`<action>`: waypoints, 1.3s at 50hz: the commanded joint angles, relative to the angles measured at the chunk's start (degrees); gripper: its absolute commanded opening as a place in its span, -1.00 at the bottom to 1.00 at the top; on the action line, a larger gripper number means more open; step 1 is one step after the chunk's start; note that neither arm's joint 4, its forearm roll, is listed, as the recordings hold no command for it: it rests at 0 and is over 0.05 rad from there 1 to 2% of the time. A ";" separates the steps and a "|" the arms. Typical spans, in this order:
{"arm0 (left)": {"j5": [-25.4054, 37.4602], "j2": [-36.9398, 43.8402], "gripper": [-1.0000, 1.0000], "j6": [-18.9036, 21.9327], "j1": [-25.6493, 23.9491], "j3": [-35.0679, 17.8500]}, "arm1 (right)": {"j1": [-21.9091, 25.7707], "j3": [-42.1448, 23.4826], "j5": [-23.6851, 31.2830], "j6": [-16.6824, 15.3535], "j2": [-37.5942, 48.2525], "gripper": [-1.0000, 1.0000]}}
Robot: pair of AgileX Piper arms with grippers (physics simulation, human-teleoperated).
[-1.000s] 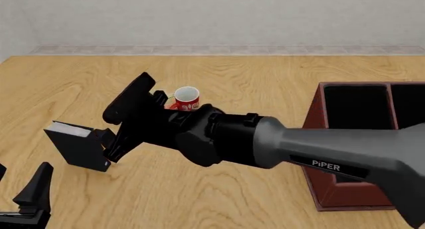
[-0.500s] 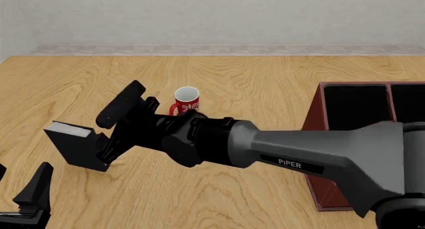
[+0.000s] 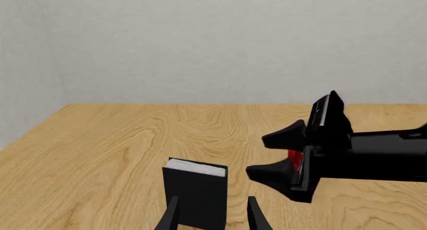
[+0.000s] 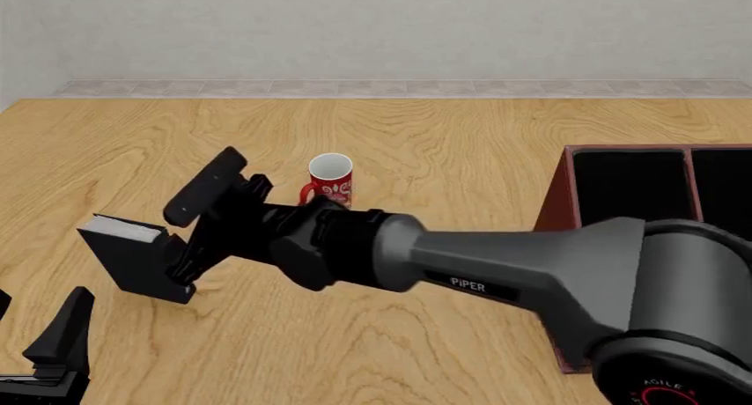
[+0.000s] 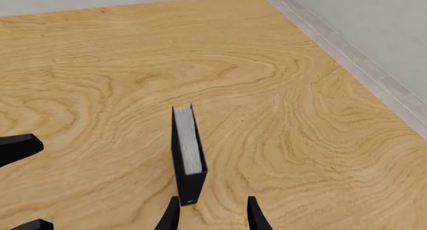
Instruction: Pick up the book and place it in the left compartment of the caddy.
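The black hardcover book (image 4: 132,262) stands upright on the wooden table (image 4: 446,150) at its near left, white page edges up, well apart from the dark red-brown caddy (image 4: 564,246) at the right, whose black-lined left compartment (image 4: 630,190) lies open to view. The right gripper (image 4: 179,238) reaches across from the right with its 2 fingers spread wide, the lower one apparently just at the book's right side, though contact is hard to judge. The left gripper (image 4: 53,352) sits low at the near left with its jaws parted, and a red mug (image 4: 330,180) stands behind the right arm.
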 commanded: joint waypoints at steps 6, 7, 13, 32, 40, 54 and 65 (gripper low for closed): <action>-0.21 0.07 1.00 0.07 -0.22 -0.02 | -0.20 -3.97 0.86 -0.11 3.67 1.00; -0.21 0.07 1.00 0.06 -0.21 -0.02 | -0.17 -4.16 0.98 -0.07 3.83 1.00; -0.21 0.07 1.00 0.05 -0.21 -0.02 | -0.14 -5.75 1.69 -0.04 5.15 1.00; -0.20 0.07 1.00 0.04 -0.20 -0.02 | -0.20 -11.45 4.23 -0.25 9.75 1.00; -0.21 0.07 1.00 0.06 -0.21 -0.02 | 0.39 -11.59 4.74 -0.14 10.37 1.00; -0.21 0.07 1.00 0.06 -0.22 -0.02 | 0.78 -12.77 5.15 0.30 11.51 1.00; -0.20 0.07 1.00 0.05 -0.23 -0.02 | 0.75 -15.16 6.00 0.14 13.87 1.00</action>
